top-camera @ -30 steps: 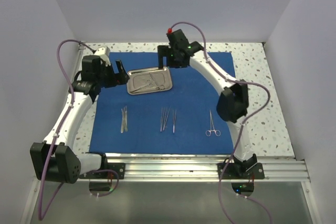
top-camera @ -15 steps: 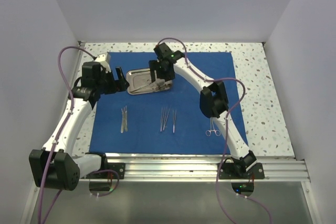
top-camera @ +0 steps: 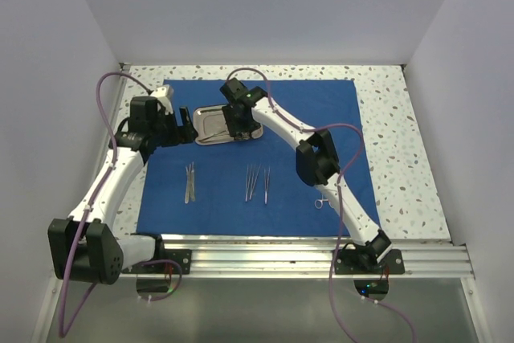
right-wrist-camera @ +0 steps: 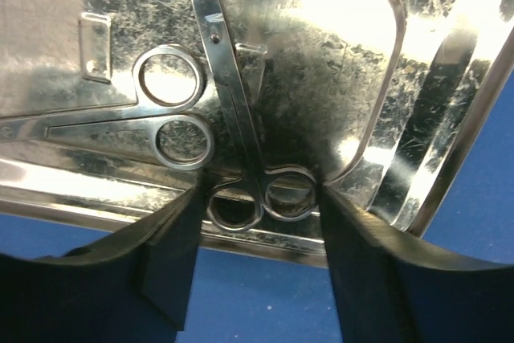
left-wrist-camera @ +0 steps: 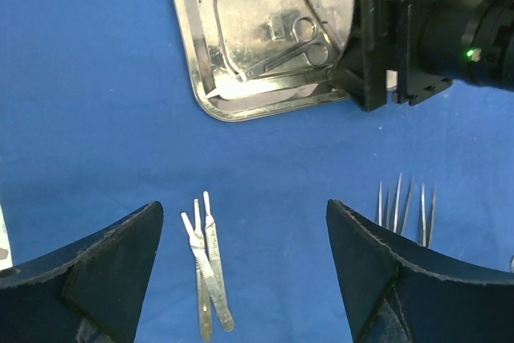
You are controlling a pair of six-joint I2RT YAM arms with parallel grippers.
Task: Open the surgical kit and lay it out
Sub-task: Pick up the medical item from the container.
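Note:
The royal-blue cloth (top-camera: 297, 110) lies spread flat. The steel tray (top-camera: 206, 116) stands on its far left part and holds two ring-handled scissors. In the right wrist view one pair (right-wrist-camera: 173, 118) lies crosswise in the tray (right-wrist-camera: 337, 54). The other pair (right-wrist-camera: 229, 78) has its rings at the near rim. My right gripper (right-wrist-camera: 259, 190) is open, a finger on each side of those rings, not closed on them. My left gripper (left-wrist-camera: 243, 208) is open and empty, just left of the tray (left-wrist-camera: 233, 30) in the top view (top-camera: 183, 124).
Several scalpel handles (top-camera: 189, 181) and thin tweezers (top-camera: 257, 182) lie in a row on the near cloth. Ring-handled forceps (top-camera: 321, 201) lie partly under my right arm. Speckled tabletop (top-camera: 401, 150) borders the cloth; white walls close in on three sides.
My right gripper swung from behind the tray's far right corner leftward and down onto the tray, over the scissors' rings. My left gripper has hardly moved.

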